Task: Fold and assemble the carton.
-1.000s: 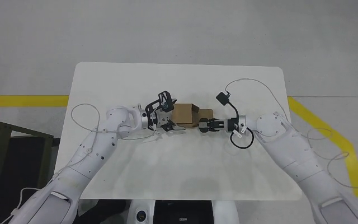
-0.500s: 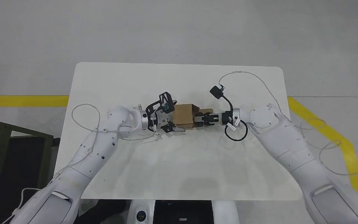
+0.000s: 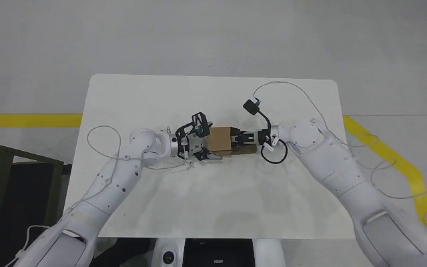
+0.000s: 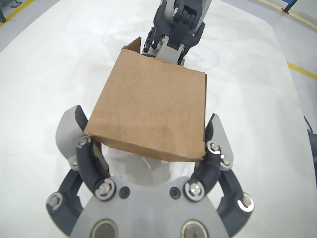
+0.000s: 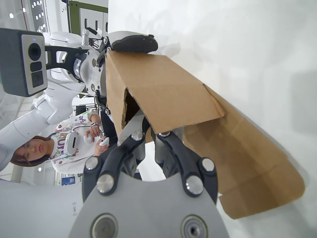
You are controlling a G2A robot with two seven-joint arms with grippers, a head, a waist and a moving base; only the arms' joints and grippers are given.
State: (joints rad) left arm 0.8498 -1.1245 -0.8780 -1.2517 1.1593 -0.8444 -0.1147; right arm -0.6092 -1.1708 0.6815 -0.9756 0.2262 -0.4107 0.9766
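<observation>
The carton (image 3: 220, 139) lies near the middle of the worktop (image 3: 213, 200), between our two hands. Our left hand (image 4: 146, 122) straddles its closed end, fingers (image 4: 71, 125) spread to the carton's width and pressed against both side walls. Our right hand (image 5: 149, 131) is at the open end with its fingers drawn close together. Their tips are hidden under the upper flap (image 5: 173, 100), so we cannot tell whether they pinch any cardboard.

We judge the step to be tucking in the end flaps. To do it well, we should brace firmly with the left hand but not so hard that the walls bow. The right hand should push straight along the carton's axis so the flap folds on its crease. The long loose flap (image 5: 247, 164) beside the right hand must stay free for closing last.
</observation>
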